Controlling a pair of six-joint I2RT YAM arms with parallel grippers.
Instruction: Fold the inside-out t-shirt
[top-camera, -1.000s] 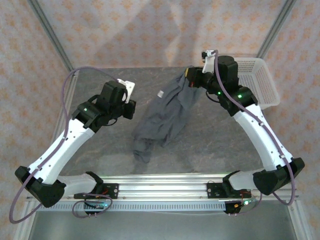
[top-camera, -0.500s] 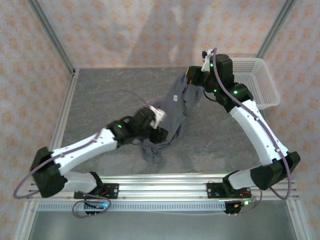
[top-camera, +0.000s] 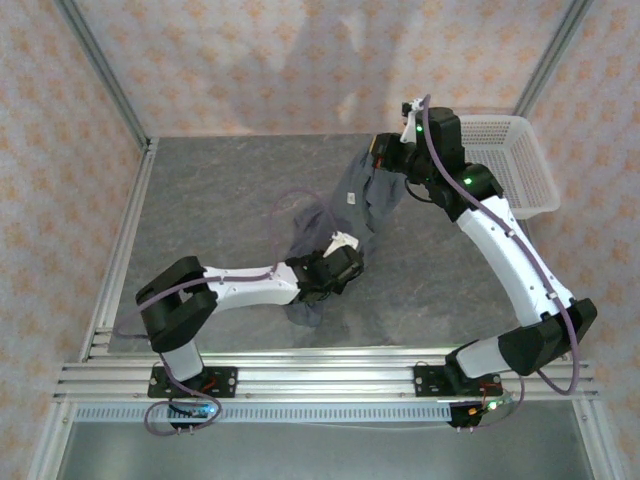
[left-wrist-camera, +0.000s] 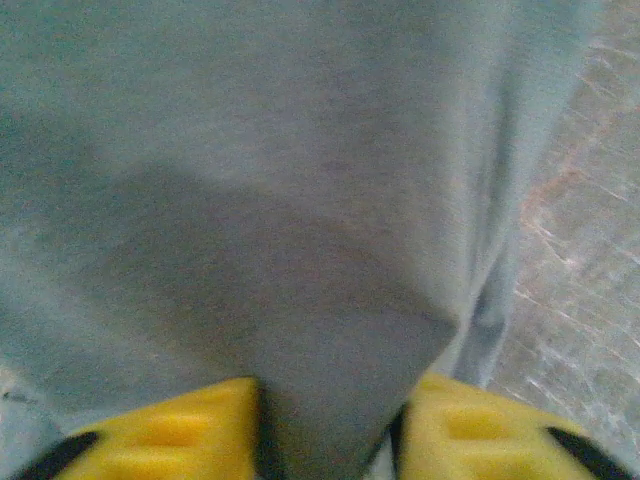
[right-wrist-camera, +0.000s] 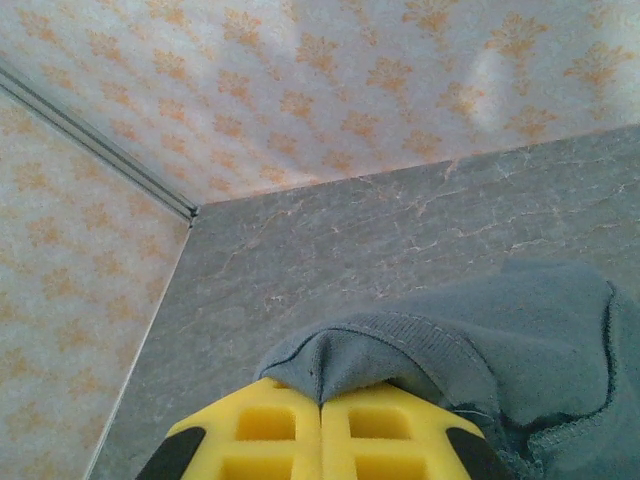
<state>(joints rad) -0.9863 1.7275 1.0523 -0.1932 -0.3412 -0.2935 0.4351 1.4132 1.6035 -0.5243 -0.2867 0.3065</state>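
Top external: my left gripper (top-camera: 335, 270) has swung in from the left of the table (top-camera: 200, 200) onto the t-shirt (top-camera: 352, 200), fingers (left-wrist-camera: 170, 430) closing on a fold near its low end. The right gripper (top-camera: 385, 160) pinches the raised far edge. Once both ends are held, I judge spreading can start. The shirt lies mid-table, running far-right to near-left.

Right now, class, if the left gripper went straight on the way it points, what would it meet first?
The dark slate-grey cloth t-shirt; a fold sits inside the left gripper.
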